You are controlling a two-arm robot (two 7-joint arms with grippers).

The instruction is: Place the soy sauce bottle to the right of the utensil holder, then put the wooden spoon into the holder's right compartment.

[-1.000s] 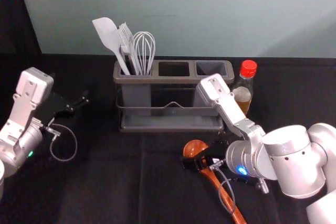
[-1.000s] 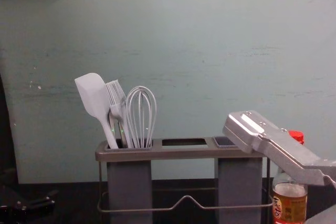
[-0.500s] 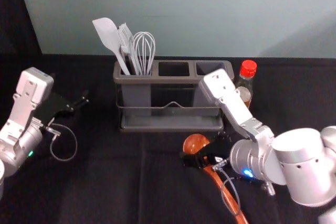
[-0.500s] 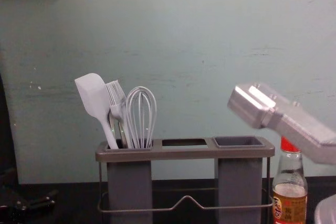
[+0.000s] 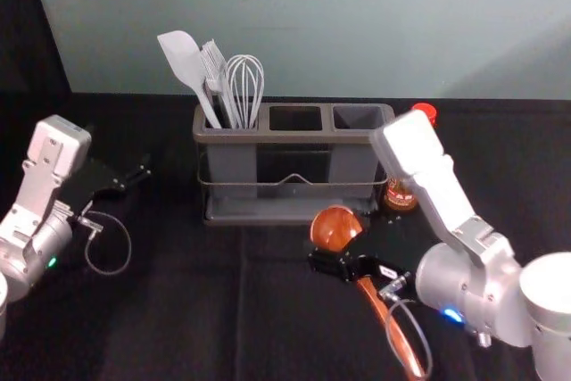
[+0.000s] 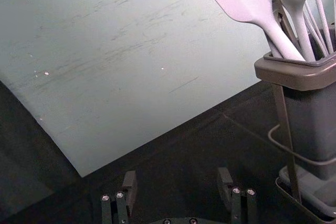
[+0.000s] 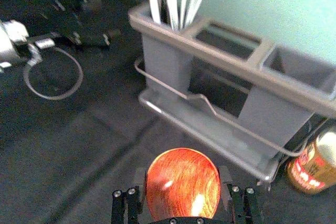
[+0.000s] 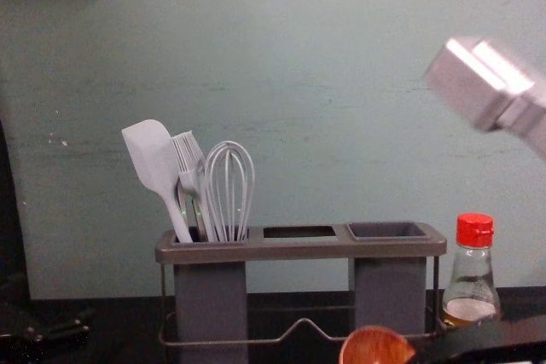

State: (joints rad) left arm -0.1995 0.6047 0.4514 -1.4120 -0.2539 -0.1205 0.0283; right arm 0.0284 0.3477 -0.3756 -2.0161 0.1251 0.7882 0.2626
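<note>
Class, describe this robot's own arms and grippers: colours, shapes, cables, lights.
Left arm and right arm: silvery white, rounded joints, a boxy piece each; green light on the left, blue light on the right; a thin grey cable looping from each. Left gripper and right gripper: black, two fingers each, with small silvery screws.

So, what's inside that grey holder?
The holder has a spatula, a brush and a whisk, heads up, in its left compartment. Its walls cover their lower ends. The right compartment hides its floor.
</note>
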